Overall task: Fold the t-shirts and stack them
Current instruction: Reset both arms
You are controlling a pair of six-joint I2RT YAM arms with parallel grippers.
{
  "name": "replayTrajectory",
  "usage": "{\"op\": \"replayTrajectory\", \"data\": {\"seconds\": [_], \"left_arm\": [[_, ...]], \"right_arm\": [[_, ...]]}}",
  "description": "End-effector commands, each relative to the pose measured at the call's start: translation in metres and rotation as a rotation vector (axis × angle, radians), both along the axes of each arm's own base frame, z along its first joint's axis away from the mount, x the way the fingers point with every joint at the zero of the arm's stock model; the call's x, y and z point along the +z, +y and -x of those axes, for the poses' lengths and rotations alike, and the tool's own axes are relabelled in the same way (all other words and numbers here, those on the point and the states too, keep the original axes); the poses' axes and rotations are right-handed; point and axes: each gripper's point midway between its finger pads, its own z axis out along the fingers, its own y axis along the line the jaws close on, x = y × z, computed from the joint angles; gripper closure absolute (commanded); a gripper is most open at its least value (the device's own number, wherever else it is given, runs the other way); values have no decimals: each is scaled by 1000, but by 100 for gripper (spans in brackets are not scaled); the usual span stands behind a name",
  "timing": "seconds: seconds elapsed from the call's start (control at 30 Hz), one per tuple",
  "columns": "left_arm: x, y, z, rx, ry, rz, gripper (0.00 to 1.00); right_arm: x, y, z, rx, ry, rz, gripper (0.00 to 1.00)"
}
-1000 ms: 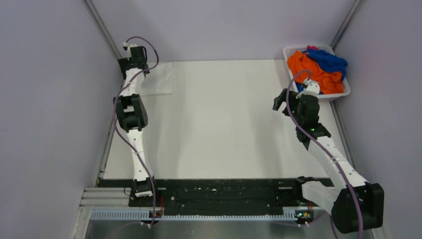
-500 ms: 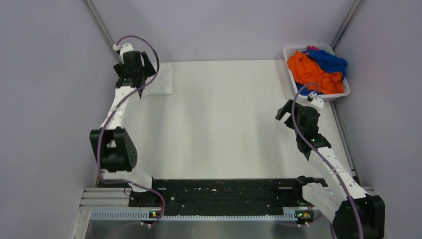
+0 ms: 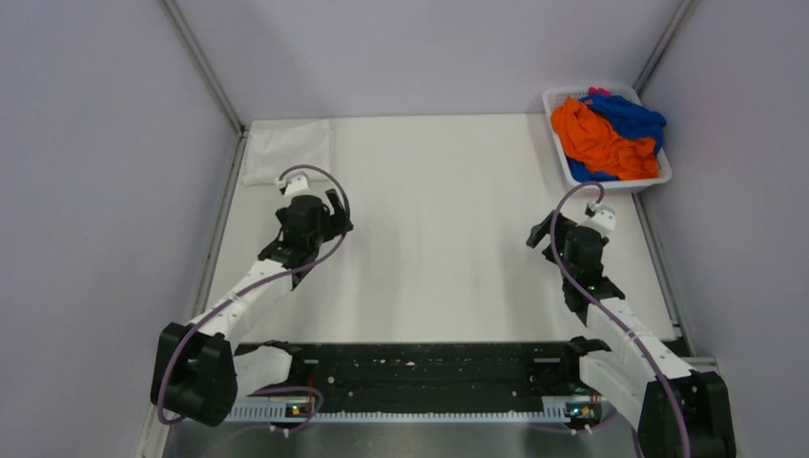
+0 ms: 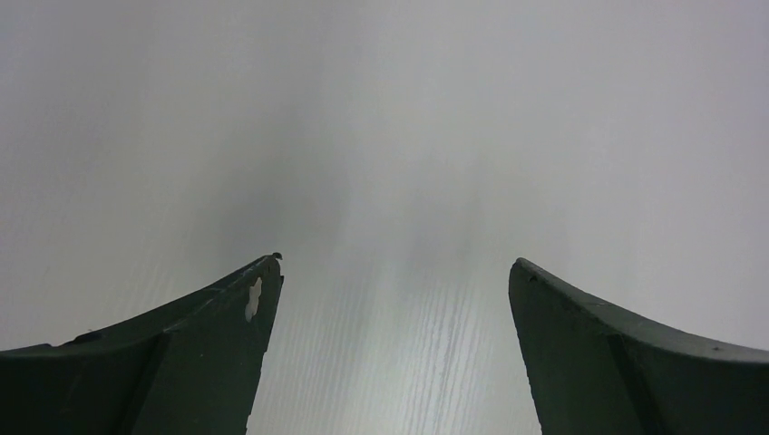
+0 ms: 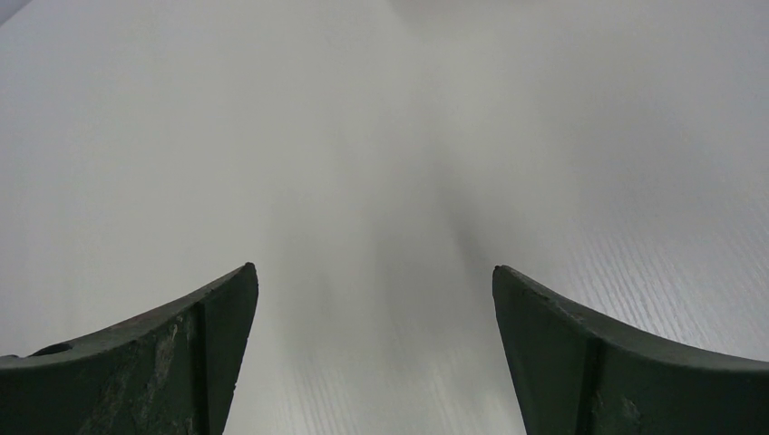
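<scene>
My left gripper point(image 4: 394, 263) and my right gripper point(image 5: 372, 267) both hang over the counter point(image 3: 448, 229), jaws spread wide and holding nothing. The white t-shirt point(image 3: 289, 151) lies flat in the far left corner of the counter (folded into a tidy rectangle), just beyond my left gripper. The orange t-shirt point(image 3: 596, 141), the blue t-shirt point(image 3: 632, 116) and a bit of the pink-red t-shirt point(image 3: 598, 93) sit crumpled together in the basket point(image 3: 660, 177) at the far right corner, beyond my right gripper.
</scene>
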Motion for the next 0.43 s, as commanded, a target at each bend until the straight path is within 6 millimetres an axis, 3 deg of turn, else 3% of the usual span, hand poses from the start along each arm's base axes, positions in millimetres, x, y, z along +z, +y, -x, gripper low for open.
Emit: {"op": "replayTrajectory", "data": {"seconds": [0.0,0.07,0.4], "left_arm": [[33,-5,-8,1,-170,62,1],[27,1,-5,31,-165,58,1],[34,6,-5,47,-179,41,1]], "right_arm": [[17,-7,-7,-27,-85,23,1],[17,-9,-7,-29,-88,39,1],[15,-9,-8,-38,-95,34,1]]}}
